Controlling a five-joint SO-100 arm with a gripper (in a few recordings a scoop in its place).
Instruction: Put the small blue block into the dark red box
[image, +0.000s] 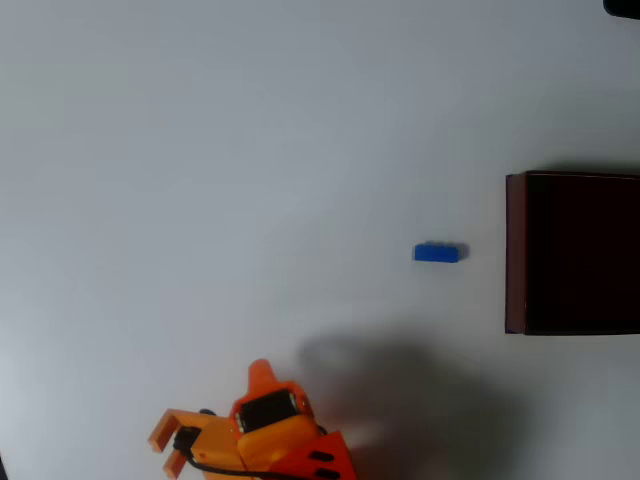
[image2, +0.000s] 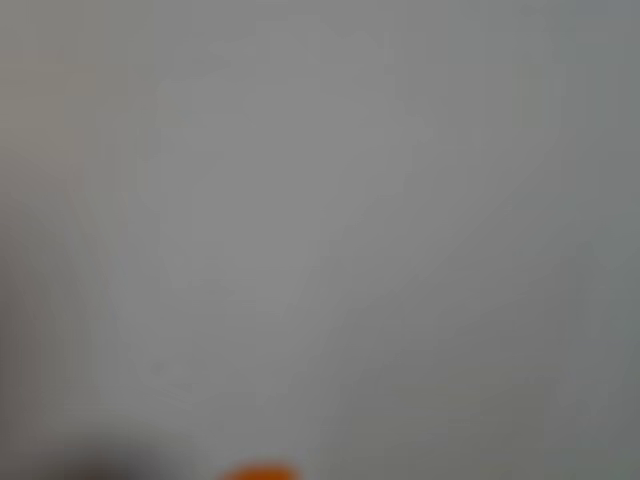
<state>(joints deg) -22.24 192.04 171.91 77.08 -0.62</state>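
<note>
The blue block (image: 438, 253) lies on the white table (image: 250, 180), near the red box (image: 516, 250) but not touching. The orange gripper (image: 168, 448) waits far away, fingers apart, holding nothing

White table (image: 200, 150) carries small blue block (image: 438, 253), dark red box (image: 572, 253).

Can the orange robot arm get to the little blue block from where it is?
Probably yes. Bare table lies between the tool and the small blue block, which lies apart from the dark red box.
</note>
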